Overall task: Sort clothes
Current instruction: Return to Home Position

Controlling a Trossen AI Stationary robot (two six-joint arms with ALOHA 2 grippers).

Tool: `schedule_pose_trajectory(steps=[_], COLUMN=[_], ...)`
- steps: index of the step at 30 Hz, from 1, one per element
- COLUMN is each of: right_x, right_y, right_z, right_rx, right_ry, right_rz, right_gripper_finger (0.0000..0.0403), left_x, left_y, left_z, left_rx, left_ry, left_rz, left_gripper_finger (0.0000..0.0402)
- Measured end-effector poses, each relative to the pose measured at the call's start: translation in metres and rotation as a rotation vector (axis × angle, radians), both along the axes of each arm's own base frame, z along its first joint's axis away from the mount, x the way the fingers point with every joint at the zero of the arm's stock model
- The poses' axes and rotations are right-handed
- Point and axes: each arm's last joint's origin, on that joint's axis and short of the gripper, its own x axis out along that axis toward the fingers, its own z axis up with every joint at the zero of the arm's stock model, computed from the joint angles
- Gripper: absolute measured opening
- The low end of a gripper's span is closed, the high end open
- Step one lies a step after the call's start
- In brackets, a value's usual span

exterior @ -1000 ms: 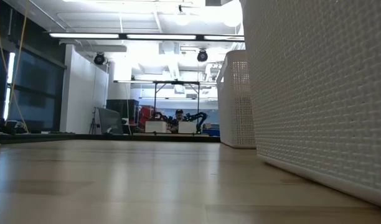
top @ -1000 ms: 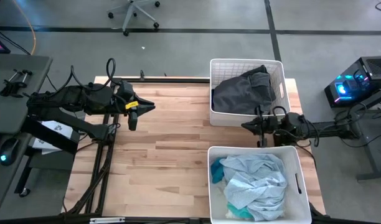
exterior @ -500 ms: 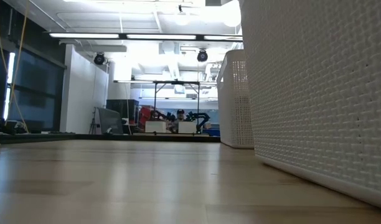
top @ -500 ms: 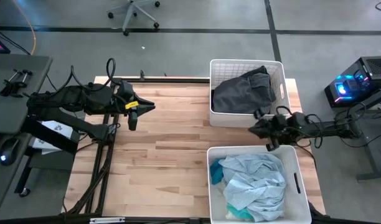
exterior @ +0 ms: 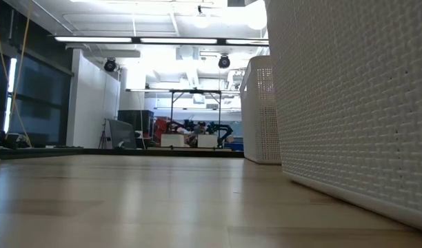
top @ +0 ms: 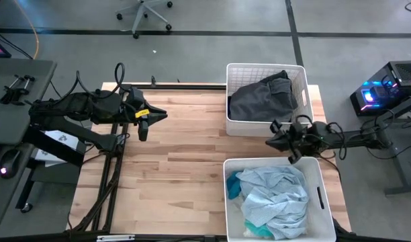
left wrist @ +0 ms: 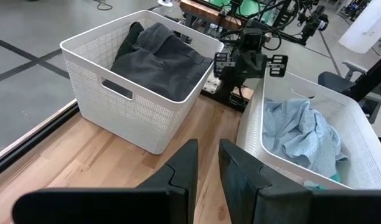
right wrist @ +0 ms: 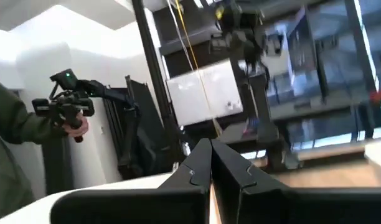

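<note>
Dark clothes (top: 262, 99) fill the one-o'clock bin (top: 259, 66), pale clothes (top: 272, 195) the five-o'clock bin (top: 324, 185). Between them our right gripper (top: 272, 142) is pinched closed, empty; we'd raise it clear of both rims before drawing back toward three. Left gripper (top: 148, 119), at nine, waits barely parted, holding nothing.

The high camera is looking straight down on the whole table (top: 185, 154), with the upper bin (top: 266, 66) and lower bin (top: 249, 161) at frame right. The low camera is sitting at tabletop height, facing level into the room, with a bin wall (exterior: 349, 103) close at its right. The left wrist camera is looking past the left gripper (left wrist: 207, 149) at both bins, and the right wrist camera is pointing past the right gripper (right wrist: 209, 146) into the room.
</note>
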Motion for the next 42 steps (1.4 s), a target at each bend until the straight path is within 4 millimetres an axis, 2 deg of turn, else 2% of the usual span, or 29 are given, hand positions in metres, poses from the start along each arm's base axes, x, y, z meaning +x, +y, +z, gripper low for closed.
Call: schedule_pose_trajectory(steps=[4,6,9,15,19,22,27,31,37,42], right_x=[0.005,0.006,0.006,0.006,0.002,-0.001,0.000,0.000,0.003,0.004], right_y=[0.000,-0.001,-0.004,-0.006,-0.003,-0.004,-0.012,-0.015,-0.015,-0.013], right_z=[-0.018,-0.028,-0.031,-0.024,-0.004,0.004,0.001,-0.003,-0.010,-0.013], right_rx=[0.059,0.058,0.038,-0.028,-0.072,-0.090,-0.130,-0.153,-0.196,-0.228], right_ry=[0.212,0.307,0.346,0.243,0.025,-0.060,-0.008,0.044,0.146,0.162], right_rz=[0.013,-0.034,-0.141,-0.233,-0.133,-0.191,-0.481,-0.614,-0.605,-0.524], right_gripper_finger=[0.0000,0.0000,0.0000,0.0000,0.0000,0.0000,0.0000,0.0000,0.0000,0.0000], left_x=[0.000,0.000,0.000,0.000,0.000,0.000,0.000,0.000,0.000,0.000], left_y=[0.000,0.000,0.000,0.000,0.000,0.000,0.000,0.000,0.000,0.000], left_z=[0.000,0.000,0.000,0.000,0.000,0.000,0.000,0.000,0.000,0.000], left_rx=[0.008,0.008,0.008,0.008,0.008,0.008,0.008,0.006,0.003,-0.002], left_ry=[0.002,0.002,0.002,0.003,0.003,0.003,0.003,0.002,0.001,0.000], left_rz=[-0.004,-0.003,-0.003,-0.005,-0.006,-0.006,-0.006,-0.006,-0.005,-0.003], left_gripper_finger=[0.0053,0.0053,0.0053,0.0053,0.0053,0.0053,0.0053,0.0053,0.0053,0.0053])
